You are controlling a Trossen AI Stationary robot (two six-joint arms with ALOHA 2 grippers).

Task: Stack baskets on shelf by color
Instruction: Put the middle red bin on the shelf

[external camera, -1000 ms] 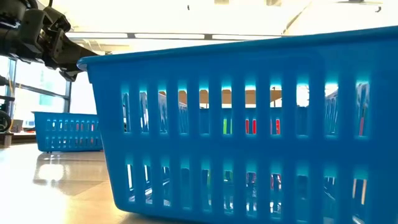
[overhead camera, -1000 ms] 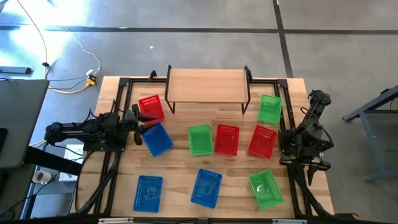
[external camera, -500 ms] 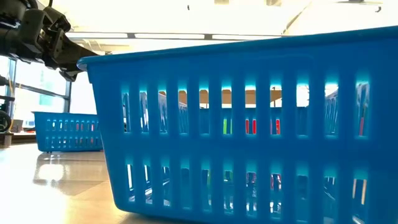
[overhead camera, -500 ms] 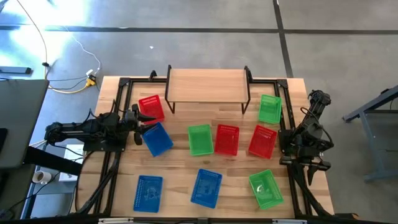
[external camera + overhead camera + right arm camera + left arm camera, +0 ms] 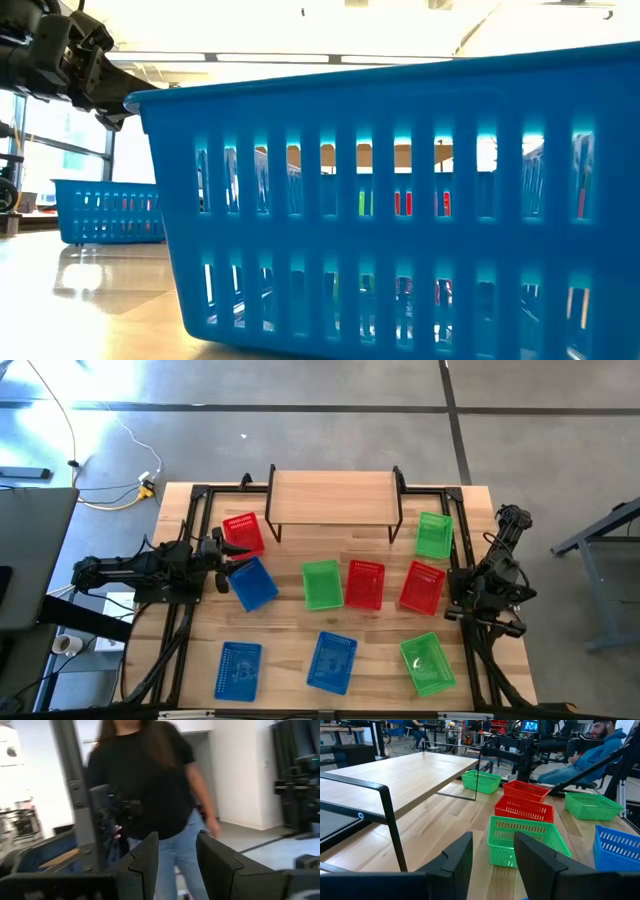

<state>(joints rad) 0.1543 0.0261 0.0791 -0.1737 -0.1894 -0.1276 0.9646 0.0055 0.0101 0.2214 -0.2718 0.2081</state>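
The light-wood shelf (image 5: 335,500) stands at the table's far middle, its top bare. Nine baskets sit on the tabletop: red ones (image 5: 243,534) (image 5: 365,583) (image 5: 422,587), green ones (image 5: 322,584) (image 5: 433,535) (image 5: 428,662), blue ones (image 5: 252,582) (image 5: 239,668) (image 5: 332,660). My left gripper (image 5: 226,563) hovers open at the left side, between the left red basket and the blue basket beside it, raised above the table (image 5: 118,100). Its wrist view looks across at the green basket (image 5: 525,837). My right gripper (image 5: 177,855) is open, moving above the table's right side (image 5: 490,615).
A blue basket (image 5: 400,200) stands right before the low camera and blocks most of that view. Black frame rails (image 5: 460,560) run along the table's left and right sides. A person (image 5: 150,780) shows in the room past the right gripper. Bare wood lies in front of the shelf.
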